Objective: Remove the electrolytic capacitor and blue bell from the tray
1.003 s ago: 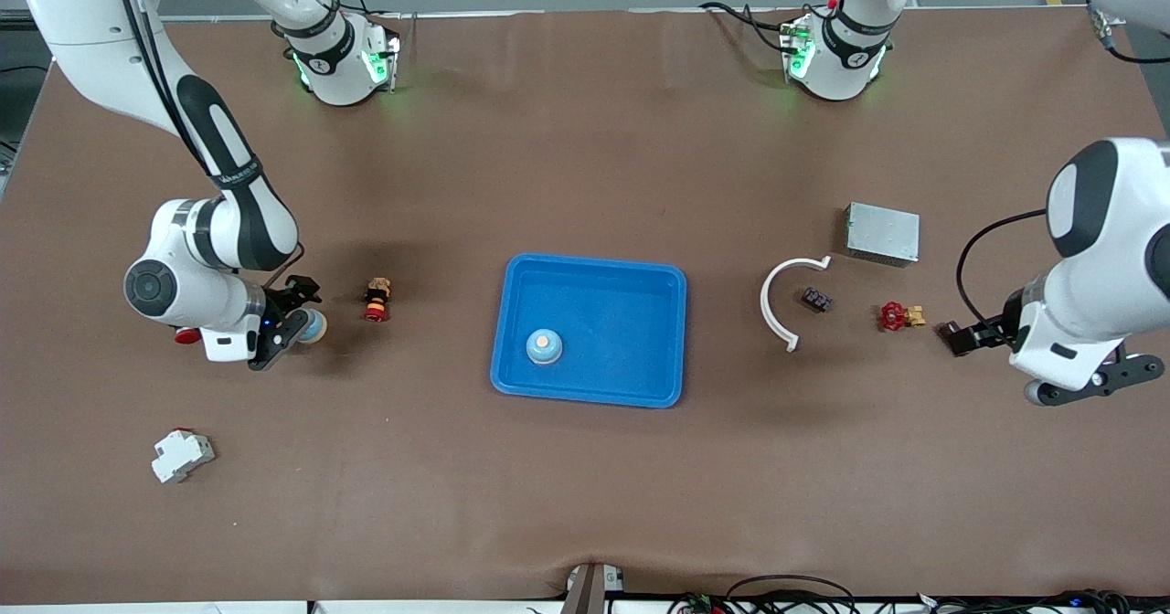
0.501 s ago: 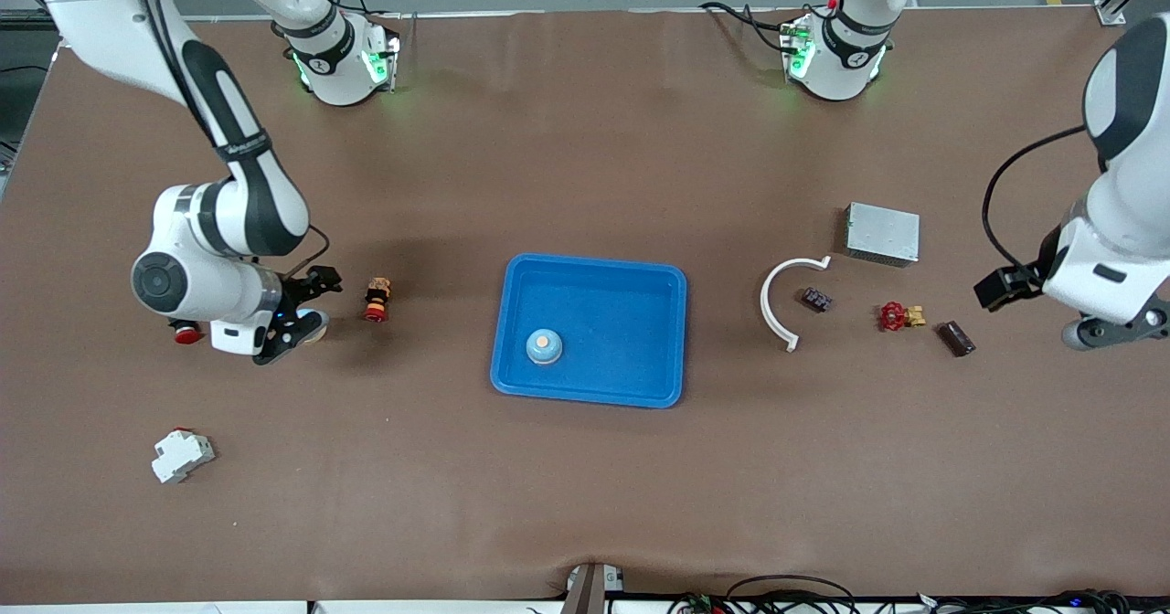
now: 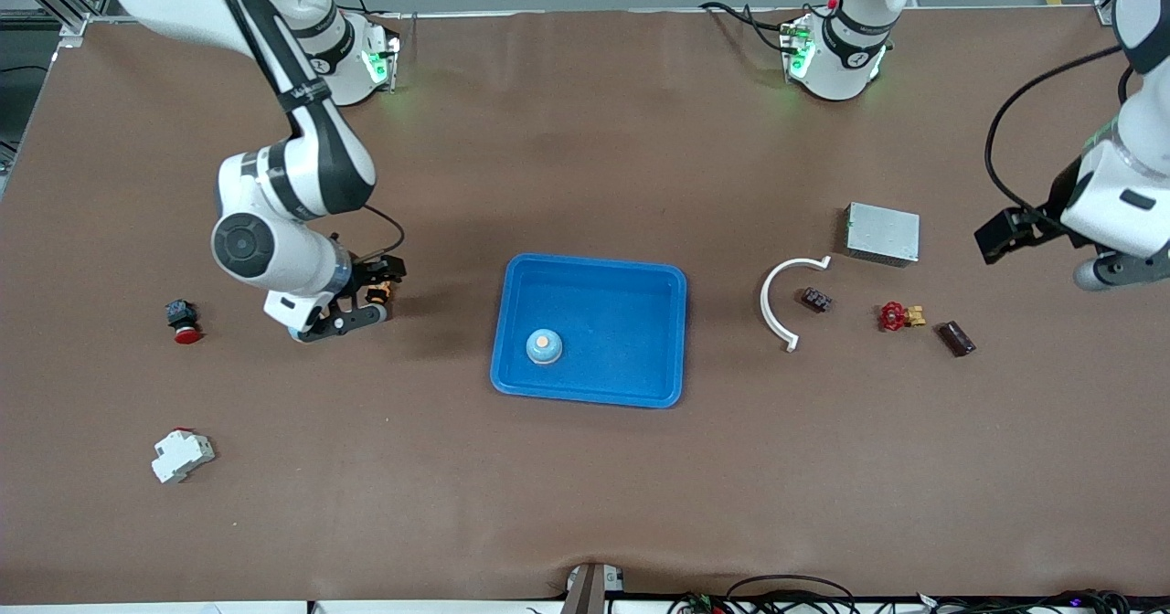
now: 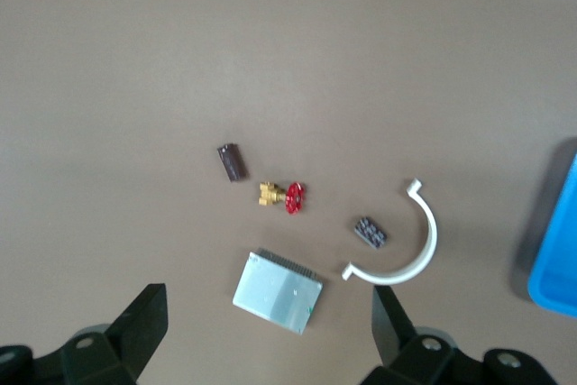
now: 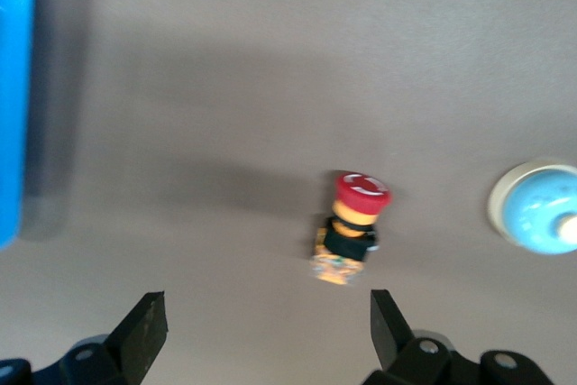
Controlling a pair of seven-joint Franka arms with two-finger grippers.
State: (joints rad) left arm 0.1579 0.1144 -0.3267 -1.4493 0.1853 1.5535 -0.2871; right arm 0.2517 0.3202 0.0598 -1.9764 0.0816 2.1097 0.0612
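One light-blue bell (image 3: 544, 347) stands in the blue tray (image 3: 640, 271). Another bell (image 5: 539, 215) stands on the table beside a red-and-yellow push button (image 5: 352, 227); in the front view my right arm hides it. My right gripper (image 3: 340, 320) (image 5: 268, 308) hangs open and empty just over that push button (image 3: 377, 292). The capacitor (image 3: 956, 338) (image 4: 233, 161), a small dark brown block, lies on the table at the left arm's end. High over that end, my left gripper (image 3: 1122, 269) (image 4: 268, 313) is open and empty, well clear of the capacitor.
Near the capacitor lie a red-handled brass valve (image 3: 900, 315), a small dark block (image 3: 816, 300), a white curved strip (image 3: 786, 308) and a grey metal box (image 3: 882, 233). At the right arm's end are a black-and-red button (image 3: 180, 317) and a white breaker (image 3: 181, 455).
My right gripper moved from the bell on the table toward the tray and now hangs over the push button. My left gripper rose away from the capacitor, which stays on the table.
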